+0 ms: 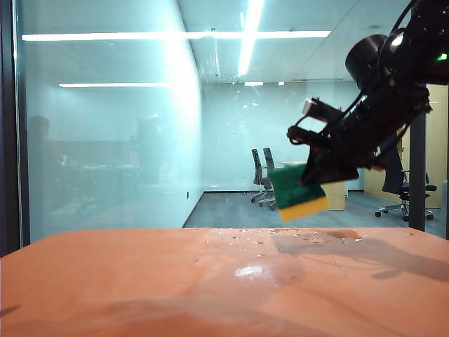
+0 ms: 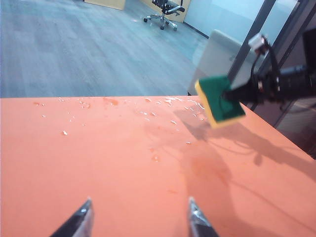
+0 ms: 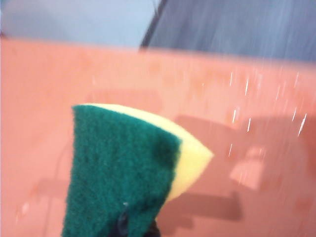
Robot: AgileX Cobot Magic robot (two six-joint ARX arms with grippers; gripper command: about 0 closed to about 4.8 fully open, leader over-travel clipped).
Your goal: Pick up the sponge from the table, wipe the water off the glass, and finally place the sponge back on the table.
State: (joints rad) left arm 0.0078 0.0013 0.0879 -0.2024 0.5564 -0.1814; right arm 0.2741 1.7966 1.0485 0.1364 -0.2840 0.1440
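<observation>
My right gripper (image 1: pixel 309 184) hangs in the air above the far right part of the table (image 1: pixel 140 281), clamped tight on the sponge (image 1: pixel 299 193), which is off the tabletop and close to the glass (image 1: pixel 112 140). From the exterior camera the sponge shows its dark green face uppermost and a yellow strip along the bottom edge, tilted, with my right arm slanting down to it from the upper right. That camera alone takes in the pane itself, with ceiling lights mirrored in it and office chairs (image 1: pixel 264 179) in the room behind.

My left wrist camera gives the side-on look: the sponge (image 2: pixel 220 100) pinched at its green face, over the table's far corner, its shadow lying on the orange surface below. Only here do I see my left gripper (image 2: pixel 140 219), its two fingertips (image 2: pixel 81 217) spread wide over the near part of the table, holding nothing. Water (image 2: pixel 163 106) lies in small glinting drops near the table's far edge.

My right wrist camera is blurred; it shows the sponge (image 3: pixel 123 173) filling the foreground, green scouring layer towards the lens, yellow foam at one corner, the wet table beneath.
</observation>
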